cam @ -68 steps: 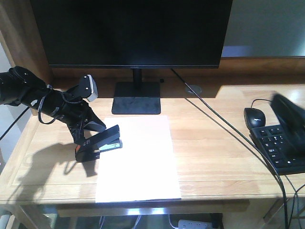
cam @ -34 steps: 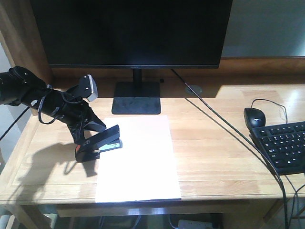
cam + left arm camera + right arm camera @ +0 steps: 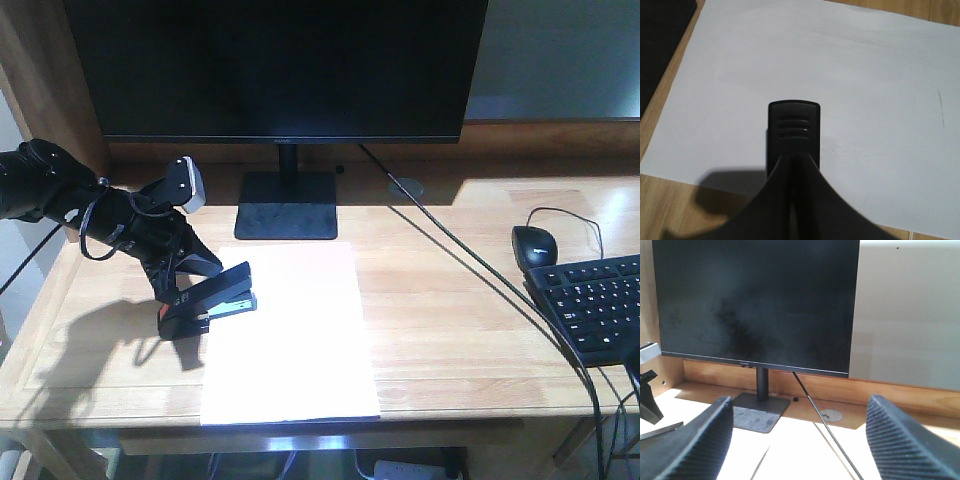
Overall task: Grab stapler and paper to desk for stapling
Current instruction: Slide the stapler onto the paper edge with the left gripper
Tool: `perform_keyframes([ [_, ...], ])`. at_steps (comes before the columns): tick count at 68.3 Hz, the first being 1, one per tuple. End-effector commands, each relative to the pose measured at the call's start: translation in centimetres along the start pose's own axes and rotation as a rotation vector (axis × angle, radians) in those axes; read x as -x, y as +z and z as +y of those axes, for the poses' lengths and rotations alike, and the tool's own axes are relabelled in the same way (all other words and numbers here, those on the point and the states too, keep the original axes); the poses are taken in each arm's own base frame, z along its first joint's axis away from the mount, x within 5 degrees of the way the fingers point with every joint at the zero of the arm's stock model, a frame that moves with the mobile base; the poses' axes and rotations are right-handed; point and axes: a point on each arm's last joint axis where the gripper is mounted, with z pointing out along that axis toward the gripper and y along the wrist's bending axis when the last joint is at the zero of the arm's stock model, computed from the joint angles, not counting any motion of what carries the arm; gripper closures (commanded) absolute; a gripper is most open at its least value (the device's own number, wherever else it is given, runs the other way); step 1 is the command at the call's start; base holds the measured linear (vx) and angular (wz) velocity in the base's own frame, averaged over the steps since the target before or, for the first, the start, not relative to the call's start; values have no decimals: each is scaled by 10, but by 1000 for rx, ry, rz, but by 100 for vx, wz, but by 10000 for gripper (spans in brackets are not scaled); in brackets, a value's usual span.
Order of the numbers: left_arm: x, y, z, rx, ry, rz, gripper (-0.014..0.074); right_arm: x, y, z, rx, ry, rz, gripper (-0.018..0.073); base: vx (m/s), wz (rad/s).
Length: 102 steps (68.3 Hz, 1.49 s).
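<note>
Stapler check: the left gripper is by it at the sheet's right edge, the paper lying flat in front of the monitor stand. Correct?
Not quite. The stapler, standing on the desk by the left gripper, is at the left edge of the paper, as the front-facing view shows. The sheet does lie flat in front of the monitor stand.

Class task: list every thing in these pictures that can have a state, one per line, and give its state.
Small black stapler: resting on the desk, nose over the sheet's left edge.
Left claw: shut, by the stapler.
Right claw: open, empty.
White paper sheet: flat on the desk, front edge at the rim.
Black monitor: screen dark.
Black mouse: resting on the light-wood desk, untouched.
</note>
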Motion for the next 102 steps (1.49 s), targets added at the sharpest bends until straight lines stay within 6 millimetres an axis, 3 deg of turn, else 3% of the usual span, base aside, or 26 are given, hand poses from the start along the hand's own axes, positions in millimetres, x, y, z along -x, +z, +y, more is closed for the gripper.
perform_keyframes([
  [1,23,-21,-2,40,15,-71,603,8,1,0,5,-29,-18,31,0,0],
  [34,28,-21,-1,46,10,-117,603,8,1,0,5,-29,-18,31,0,0],
  [69,44,-4,-4,135,60,-90,603,8,1,0,5,-30,-18,31,0,0],
  [94,43,-3,-7,100,71,-77,603,8,1,0,5,-30,-18,31,0,0],
  [102,34,7,-7,56,59,-57,603,8,1,0,5,-30,-18,31,0,0],
])
